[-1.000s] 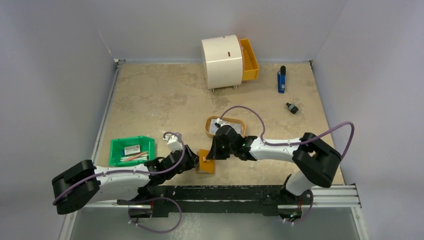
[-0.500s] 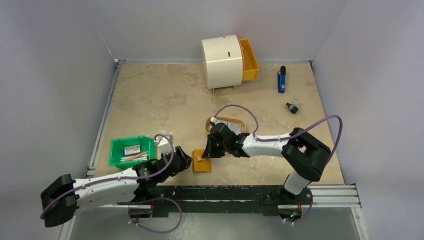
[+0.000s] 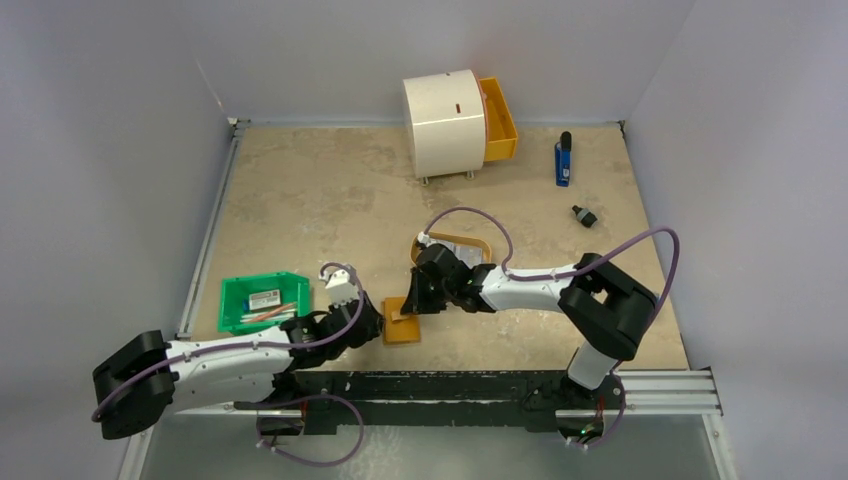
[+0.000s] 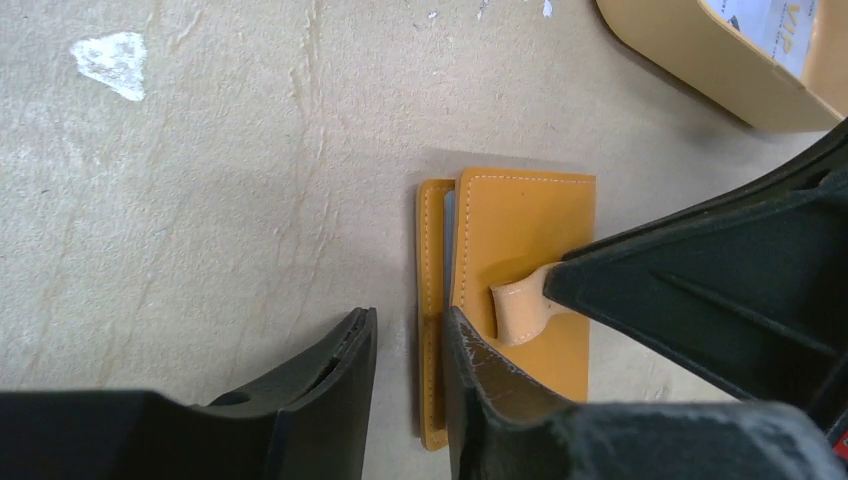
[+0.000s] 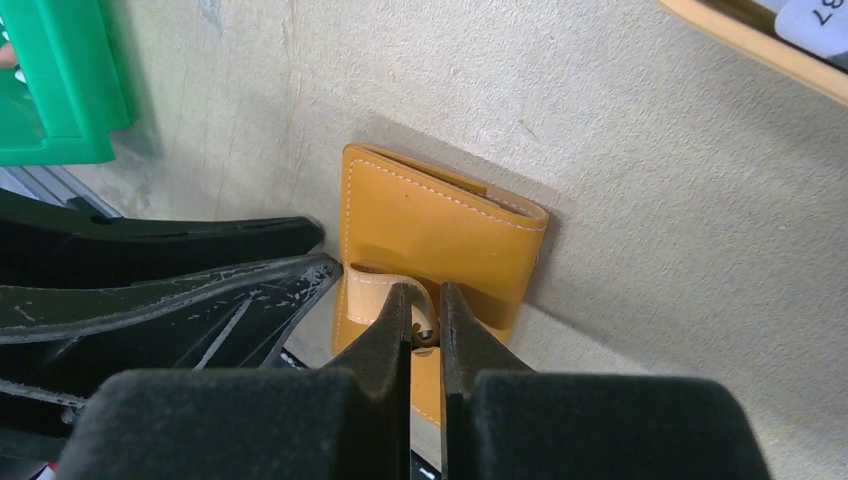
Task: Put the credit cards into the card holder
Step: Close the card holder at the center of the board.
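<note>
The tan card holder (image 3: 400, 330) (image 4: 525, 230) (image 5: 430, 215) lies on the table between both grippers. My right gripper (image 3: 412, 303) (image 5: 427, 295) is shut on its pale strap (image 4: 518, 308) (image 5: 365, 295). My left gripper (image 3: 375, 325) (image 4: 408, 318) is open at the holder's left edge. The lower flap's rim sits between its fingers, and one fingertip rests at the seam under the upper flap. A pale blue card edge (image 4: 449, 235) shows between the flaps. More credit cards (image 4: 775, 22) (image 5: 815, 18) lie in the wooden tray (image 3: 478, 243) (image 4: 700, 60) just behind.
A green bin (image 3: 262, 300) (image 5: 55, 80) with small items stands to the left of the holder. At the back stands a white round cabinet (image 3: 443, 122) with its orange drawer (image 3: 498, 118) open. A blue object (image 3: 563, 160) and a small black part (image 3: 583, 215) lie at the back right.
The right gripper drew the holder slightly left by its strap. The left arm pulled back, widened its jaws, then returned to the holder's edge with the jaws narrower.
</note>
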Available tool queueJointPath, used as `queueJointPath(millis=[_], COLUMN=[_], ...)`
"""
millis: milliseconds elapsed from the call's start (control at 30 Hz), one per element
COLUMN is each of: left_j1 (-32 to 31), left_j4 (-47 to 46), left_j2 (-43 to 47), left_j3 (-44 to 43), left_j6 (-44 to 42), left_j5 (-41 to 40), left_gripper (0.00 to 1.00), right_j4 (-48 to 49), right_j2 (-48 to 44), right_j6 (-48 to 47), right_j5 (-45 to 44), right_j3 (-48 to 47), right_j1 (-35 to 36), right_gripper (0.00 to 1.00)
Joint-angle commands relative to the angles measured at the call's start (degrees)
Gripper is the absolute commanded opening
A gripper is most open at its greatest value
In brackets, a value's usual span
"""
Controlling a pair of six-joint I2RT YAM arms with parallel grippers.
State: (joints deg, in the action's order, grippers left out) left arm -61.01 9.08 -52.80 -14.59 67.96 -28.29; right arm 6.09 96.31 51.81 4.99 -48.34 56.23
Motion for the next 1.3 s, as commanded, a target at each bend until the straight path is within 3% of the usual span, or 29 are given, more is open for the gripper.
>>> queueJointPath(millis=[0,167,333,433,567,700,833,1000,1267], left_j1=[0.11,0.11,0.11,0.11,0.11,0.11,0.11,0.06,0.11], left_j4=[-0.14,-1.66,-0.72,-1.35,-2.12,-2.89,-3.07,-2.99,1.33], left_j2=[-4.25,-4.59,-3.9,-3.96,-4.35,-4.94,-3.78,-2.66,-0.11], left_j3=[-1.89,-0.09,0.86,1.61,1.97,1.77,1.73,1.89,1.48], left_j6=[1.26,2.58,3.25,3.57,3.6,3.34,3.14,3.01,3.29], left_j5=[-1.45,-1.97,-3.17,-3.04,-2.91,-2.67,-2.6,-2.57,-3.12], left_gripper=[0.28,0.27,0.27,0.27,0.27,0.27,0.27,0.27,0.29], right_j4=[-1.17,-1.54,-4.15,-5.97,-8.48,-6.95,-5.08,-3.15,-11.2], right_j2=[-1.43,-3.26,-9.37,-14.13,-20.43,-21.66,-16.72,-11.5,-2.14], right_j6=[-1.6,-1.74,-1.14,0.17,1.71,2.78,-1.47,-3.03,-6.36], right_j5=[-1.13,-0.17,0.36,-0.25,-2.87,-2.86,-1.54,-1.21,-7.86], right_j3=[-1.16,-1.06,0.63,2.31,6.39,10.96,8.86,4.89,-4.07], right_j1=[0.18,0.2,0.19,0.12,0.11,0.11,0.26,0.62,3.47], right_gripper=[0.0,0.02,0.36,0.47,0.5,0.46,0.45,0.51,0.64])
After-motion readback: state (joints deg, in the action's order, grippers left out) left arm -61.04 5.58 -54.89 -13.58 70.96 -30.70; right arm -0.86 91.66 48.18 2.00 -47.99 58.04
